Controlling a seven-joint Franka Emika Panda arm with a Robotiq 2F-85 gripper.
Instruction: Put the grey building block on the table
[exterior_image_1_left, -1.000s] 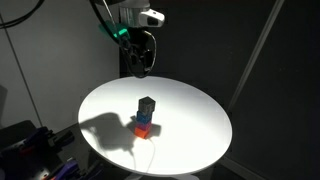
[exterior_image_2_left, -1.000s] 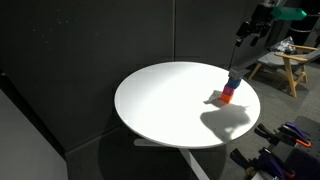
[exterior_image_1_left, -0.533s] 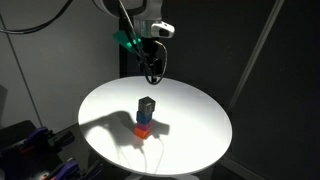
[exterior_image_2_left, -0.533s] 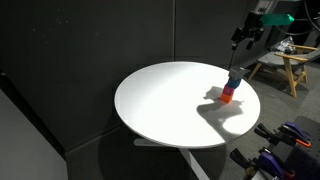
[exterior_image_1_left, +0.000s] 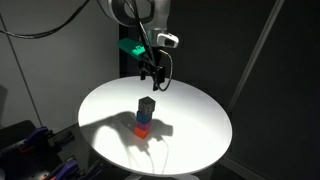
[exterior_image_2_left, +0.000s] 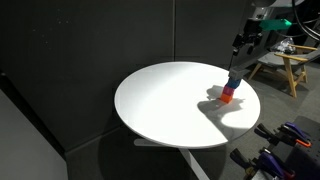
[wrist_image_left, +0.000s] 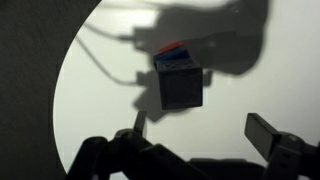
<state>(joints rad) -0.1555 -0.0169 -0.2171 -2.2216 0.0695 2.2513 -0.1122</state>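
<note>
Exterior views: tool (exterior_image_1_left: 152, 80) hangs above the desk (exterior_image_1_left: 205, 125), in the upper centre of the frame, higher than the block stack and behind it; it touches nothing. In an exterior view the tool (exterior_image_2_left: 240, 43) sits at the upper right, above the stack near the desk's (exterior_image_2_left: 160, 100) right edge.

Grey building block (exterior_image_1_left: 147, 105) is the top of a four-high stack: it rests on the blue block (exterior_image_1_left: 145, 120), which rests on the pink block on the red-orange block (exterior_image_1_left: 143, 131). So the grey block is off the desk surface.

Wrist view: tool (wrist_image_left: 200, 128) stands open, with the two fingers (wrist_image_left: 262, 130) wide apart at the bottom of the frame and nothing between them. Grey building block (wrist_image_left: 181, 88) shows just above centre, well clear of both fingers, inside the arm's dark shadow on the white desk (wrist_image_left: 90, 100).
</note>
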